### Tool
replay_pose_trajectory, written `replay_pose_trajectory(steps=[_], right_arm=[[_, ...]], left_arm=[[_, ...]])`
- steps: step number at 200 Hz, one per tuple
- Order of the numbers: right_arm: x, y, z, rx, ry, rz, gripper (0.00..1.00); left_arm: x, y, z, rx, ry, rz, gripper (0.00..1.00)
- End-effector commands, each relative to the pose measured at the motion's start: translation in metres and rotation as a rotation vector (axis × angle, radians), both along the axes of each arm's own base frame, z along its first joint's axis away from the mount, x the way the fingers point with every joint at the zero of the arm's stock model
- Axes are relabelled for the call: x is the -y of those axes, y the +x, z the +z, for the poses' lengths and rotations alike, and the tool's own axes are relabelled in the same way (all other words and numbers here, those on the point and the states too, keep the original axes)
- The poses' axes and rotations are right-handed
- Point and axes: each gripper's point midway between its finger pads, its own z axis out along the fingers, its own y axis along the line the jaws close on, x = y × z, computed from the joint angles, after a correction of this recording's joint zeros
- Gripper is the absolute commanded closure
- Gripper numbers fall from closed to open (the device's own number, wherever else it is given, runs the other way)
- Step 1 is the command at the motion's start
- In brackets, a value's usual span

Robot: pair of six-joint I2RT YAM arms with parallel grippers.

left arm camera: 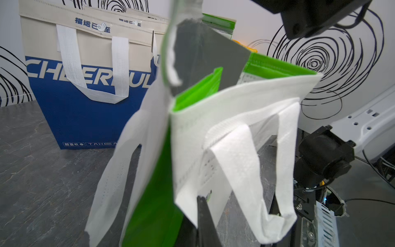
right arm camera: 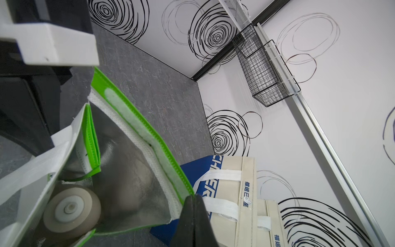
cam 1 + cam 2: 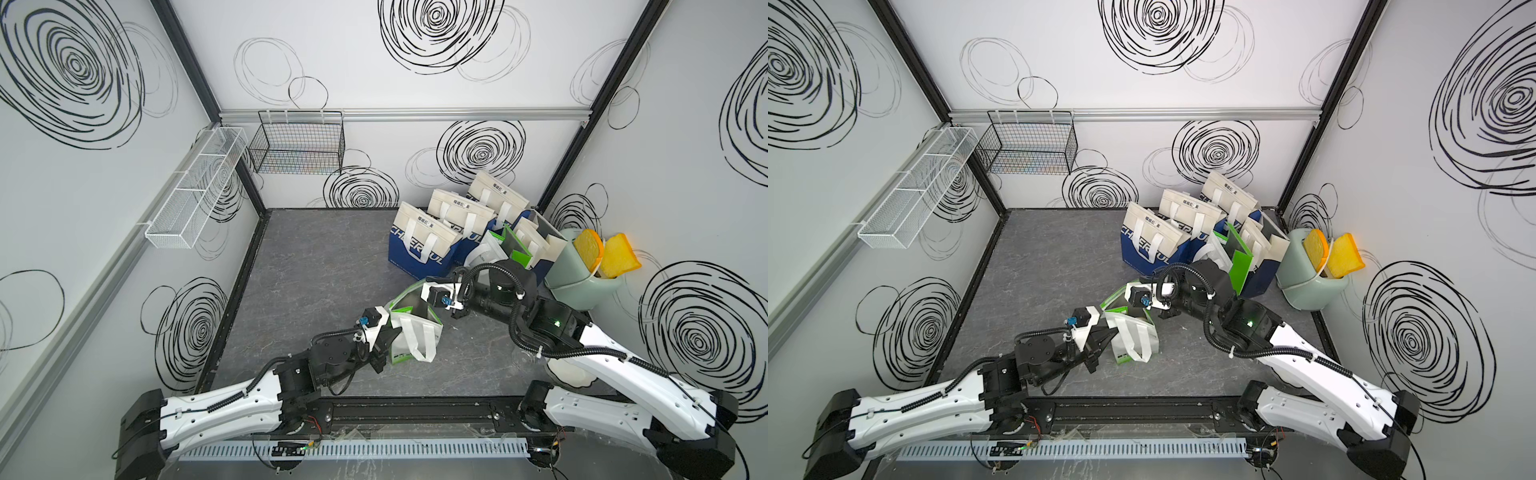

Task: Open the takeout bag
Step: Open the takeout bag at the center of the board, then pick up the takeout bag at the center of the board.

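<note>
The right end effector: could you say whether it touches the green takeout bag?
Touching: the right wrist view shows the right end effector pinching the green takeout bag's rim.

the left arm (image 3: 232, 399) extends forward from its base with the elbow low and the forearm angled inward toward the right arm (image 3: 615, 361). the left gripper (image 3: 388, 334) points across at the right gripper (image 3: 428, 291), its jaws closed on the near wall of the takeout bag (image 3: 415, 340). in the left wrist view 1 black finger (image 1: 205, 216) presses against the white fabric. the right arm stretches farther out, elbow raised, forearm folded back inward. the right gripper sits just beyond the left gripper, jaws pinched on the bag's far rim. in the right wrist view 2 dark fingers clamp over the green edge. the 2 grippers are near each other, not touching.
</note>
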Motion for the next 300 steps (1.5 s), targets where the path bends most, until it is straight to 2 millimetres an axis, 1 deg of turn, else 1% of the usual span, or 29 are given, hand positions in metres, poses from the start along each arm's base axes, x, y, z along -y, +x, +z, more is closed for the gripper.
replay_pose_trajectory(steps=[1, 39, 81, 88, 119, 147, 163, 185, 207, 218, 232, 234, 245, 258, 268, 287, 300], right_arm=[[-0.005, -0.006, 0.041, 0.024, 0.133, 0.041, 1.0], [-0.006, -0.004, 0.034, -0.022, 0.131, 0.029, 1.0], [-0.007, -0.002, 0.036, -0.068, 0.156, 0.025, 1.0], [-0.007, -0.002, 0.036, -0.069, 0.161, 0.026, 0.96], [-0.005, -0.003, 0.043, -0.085, 0.189, 0.035, 0.96], [-0.005, -0.002, 0.045, -0.106, 0.211, 0.043, 0.91], [-0.005, -0.002, 0.047, -0.115, 0.226, 0.044, 0.82], [-0.003, -0.003, 0.053, -0.126, 0.266, 0.043, 0.59], [0.001, -0.007, 0.059, -0.152, 0.287, 0.054, 0.51], [0.003, -0.009, 0.057, -0.177, 0.277, 0.055, 0.46], [0.004, -0.014, 0.05, -0.218, 0.233, 0.074, 0.44], [0.005, -0.015, 0.049, -0.227, 0.224, 0.078, 0.44], [0.005, -0.02, 0.044, -0.256, 0.193, 0.099, 0.42], [0.004, -0.027, 0.039, -0.295, 0.165, 0.123, 0.4], [0.002, -0.033, 0.035, -0.327, 0.132, 0.152, 0.39], [-0.002, -0.04, 0.028, -0.386, 0.087, 0.198, 0.37], [-0.007, -0.045, 0.023, -0.409, 0.059, 0.238, 0.35]], left_arm=[[0.001, 0.001, 0.009, 0.011, -0.031, 0.003, 1.0], [0.001, 0.001, 0.01, 0.01, -0.035, 0.003, 1.0], [0.001, 0.001, 0.011, 0.01, -0.035, 0.004, 1.0], [0.001, 0.002, 0.011, 0.011, -0.034, 0.006, 1.0], [0.0, 0.001, 0.012, 0.011, -0.037, 0.009, 1.0], [-0.001, 0.002, 0.013, 0.01, -0.037, 0.015, 1.0], [-0.002, 0.002, 0.014, 0.009, -0.039, 0.018, 1.0], [-0.004, 0.003, 0.015, 0.009, -0.041, 0.028, 0.99], [-0.004, 0.003, 0.015, 0.01, -0.041, 0.029, 0.99], [-0.004, 0.003, 0.015, 0.01, -0.041, 0.029, 0.98], [-0.004, 0.004, 0.014, 0.007, -0.038, 0.032, 0.98], [-0.004, 0.004, 0.014, 0.009, -0.039, 0.032, 0.93], [-0.005, 0.004, 0.015, 0.008, -0.04, 0.035, 0.8], [-0.006, 0.004, 0.016, 0.005, -0.039, 0.04, 0.59], [-0.007, 0.005, 0.018, 0.006, -0.038, 0.045, 0.47], [-0.011, 0.005, 0.023, 0.003, -0.042, 0.061, 0.32], [-0.015, 0.005, 0.029, 0.001, -0.05, 0.07, 0.27]])
